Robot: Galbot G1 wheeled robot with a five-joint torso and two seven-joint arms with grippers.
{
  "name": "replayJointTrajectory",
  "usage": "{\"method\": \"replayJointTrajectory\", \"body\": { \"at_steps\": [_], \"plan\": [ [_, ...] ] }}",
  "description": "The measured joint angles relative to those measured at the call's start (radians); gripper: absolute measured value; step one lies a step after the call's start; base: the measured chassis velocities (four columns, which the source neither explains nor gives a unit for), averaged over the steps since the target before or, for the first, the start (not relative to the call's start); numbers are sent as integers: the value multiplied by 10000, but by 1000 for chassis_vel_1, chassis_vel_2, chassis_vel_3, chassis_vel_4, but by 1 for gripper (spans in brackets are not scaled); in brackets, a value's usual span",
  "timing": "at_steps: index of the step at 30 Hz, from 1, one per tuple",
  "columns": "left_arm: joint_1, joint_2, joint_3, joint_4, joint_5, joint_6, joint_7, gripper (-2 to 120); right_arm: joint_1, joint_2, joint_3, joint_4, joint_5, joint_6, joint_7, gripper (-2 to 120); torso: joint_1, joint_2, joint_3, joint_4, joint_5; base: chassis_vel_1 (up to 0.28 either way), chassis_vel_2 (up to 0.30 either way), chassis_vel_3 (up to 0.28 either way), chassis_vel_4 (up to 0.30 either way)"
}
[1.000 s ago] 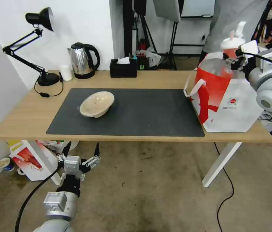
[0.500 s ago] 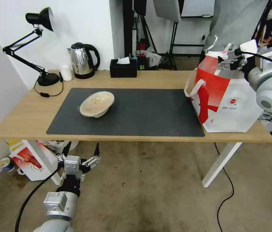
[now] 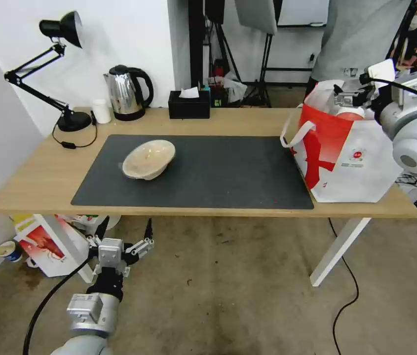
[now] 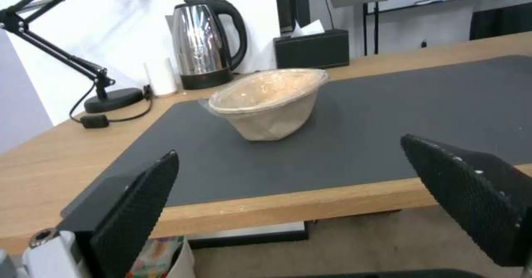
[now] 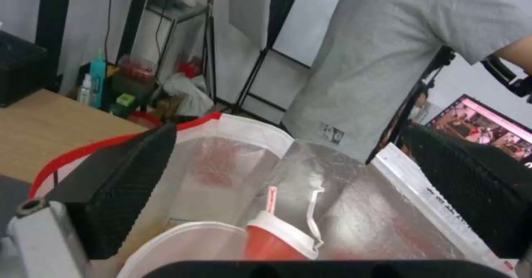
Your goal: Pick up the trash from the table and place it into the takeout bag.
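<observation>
The right gripper (image 3: 350,96) hangs over the mouth of the boxy white-and-red foil-lined takeout bag (image 3: 351,158), fingers spread and empty, because the red lidded straw cup (image 5: 280,238) already sits inside beside a white bowl (image 5: 183,247). The shallow beige bowl (image 3: 148,159) waits on the light-wood bench's dark grey mat (image 3: 228,172). The left gripper (image 3: 119,249) idles, fingers apart, below the bench edge.

My table (image 3: 45,182) carries a dark grey mat (image 3: 218,172) with the beige bowl (image 3: 149,159) on it. The takeout bag (image 3: 351,158) stands at its right end. A lamp (image 3: 72,121), kettle (image 3: 127,93), white cup (image 3: 101,111) and tissue box (image 3: 188,104) line the back edge.
</observation>
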Motion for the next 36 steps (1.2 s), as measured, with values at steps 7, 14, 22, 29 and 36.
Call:
{"method": "replayJointTrajectory", "body": {
  "at_steps": [7, 14, 22, 29, 36],
  "plan": [
    [0, 0, 0, 0, 0, 0, 0, 100, 68, 69, 197, 854, 836, 109, 807, 100, 0, 0, 0, 0, -2, 0, 0, 0, 0],
    [0, 0, 0, 0, 0, 0, 0, 100, -71, 306, 359, 1958, 1242, 797, 2000, 100, 0, 0, 0, 0, -2, 0, 0, 0, 0],
    [0, 0, 0, 0, 0, 0, 0, 100, -2244, 766, 2005, 3748, 874, 1808, 2704, 100, 0, -1, -1, -3, 0, 0, 0, 0, 0],
    [0, 0, 0, 0, 0, 0, 0, 100, -5239, 1118, 4043, 4850, -201, 2332, 2414, 100, -1, 0, -1, -1, -2, 0, 0, 0, 0],
    [0, 0, 0, 0, 0, 0, 0, 100, -7731, 2335, 5752, 5648, -2074, 3022, 1752, 100, 0, 0, -1, 1, 1, 0, 0, 0, 0]
  ]
}}
